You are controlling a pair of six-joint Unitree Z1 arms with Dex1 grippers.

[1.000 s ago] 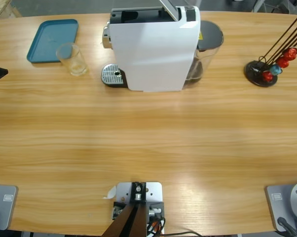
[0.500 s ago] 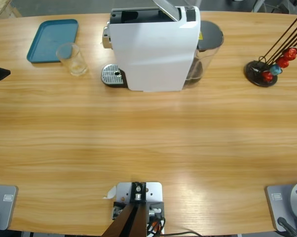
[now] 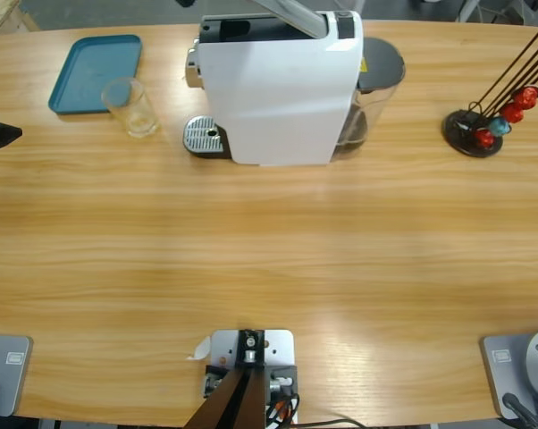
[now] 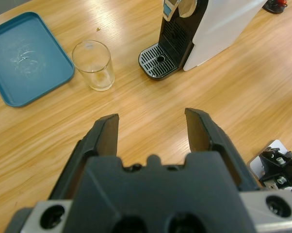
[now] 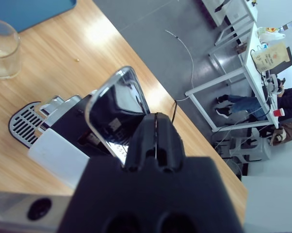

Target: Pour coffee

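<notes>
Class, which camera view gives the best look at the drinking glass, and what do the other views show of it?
The left wrist view: the glass stands whole and near, between the blue tray and the coffee machine. The high view shows it smaller, from above. The right wrist view catches only part of it at the left edge.

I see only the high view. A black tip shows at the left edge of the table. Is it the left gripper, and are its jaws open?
Observer: Yes, it is the left gripper. Its wrist view shows the jaws open with nothing between them.
Operator: Is there coffee in the glass?
Observer: The left wrist view shows no dark liquid in it.
Operator: Where is the right gripper?
Observer: Above the coffee machine, with jaws shut, close to the raised chrome lever. Whether they touch cannot be seen.
</notes>
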